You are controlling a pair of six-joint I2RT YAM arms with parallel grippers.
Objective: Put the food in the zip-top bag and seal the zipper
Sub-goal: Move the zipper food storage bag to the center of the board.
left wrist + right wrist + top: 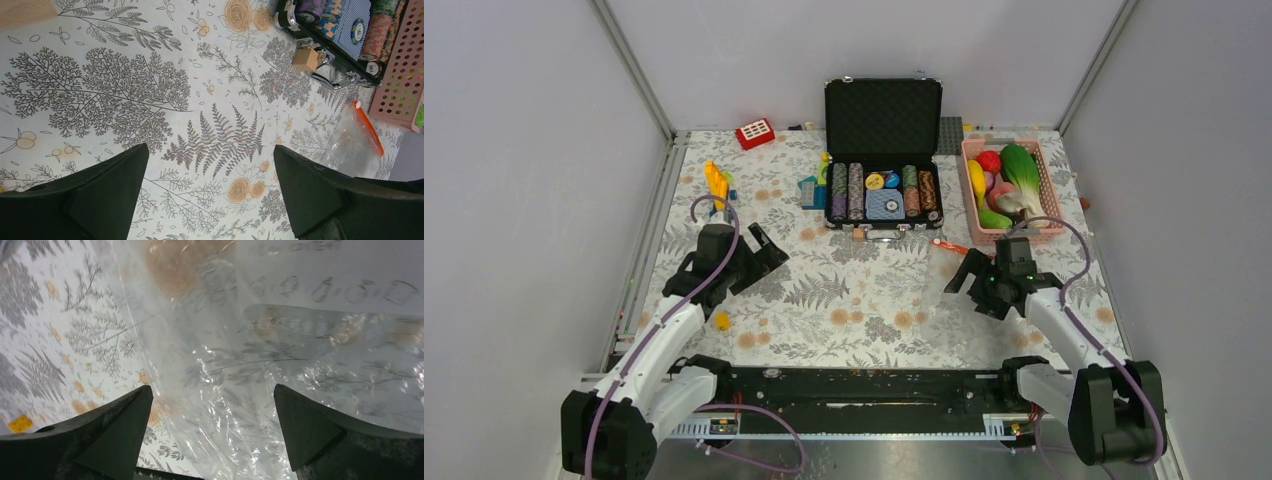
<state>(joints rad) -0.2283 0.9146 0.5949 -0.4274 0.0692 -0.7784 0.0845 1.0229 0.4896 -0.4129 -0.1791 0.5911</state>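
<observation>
The clear zip-top bag (936, 268) lies flat on the floral cloth, right of centre, with its orange-red zipper (950, 246) at the far edge. The food sits in a pink mesh basket (1024, 234) at the back right: a yellow banana (976, 183), a red fruit (990, 160), a green-white cabbage (1022, 172) and a green piece (994, 217). My right gripper (959, 278) is open and empty, low over the bag's near right part; the bag (260, 355) fills its view between the spread fingers (212, 395). My left gripper (769, 252) is open and empty over bare cloth (210, 160); the bag (350, 147) and zipper (370, 129) lie to its right.
An open black case of poker chips (883, 150) stands at the back centre, also showing in the left wrist view (340, 30). Building blocks (716, 185) and a red block (755, 133) lie at the back left. A small yellow piece (721, 320) lies by the left arm.
</observation>
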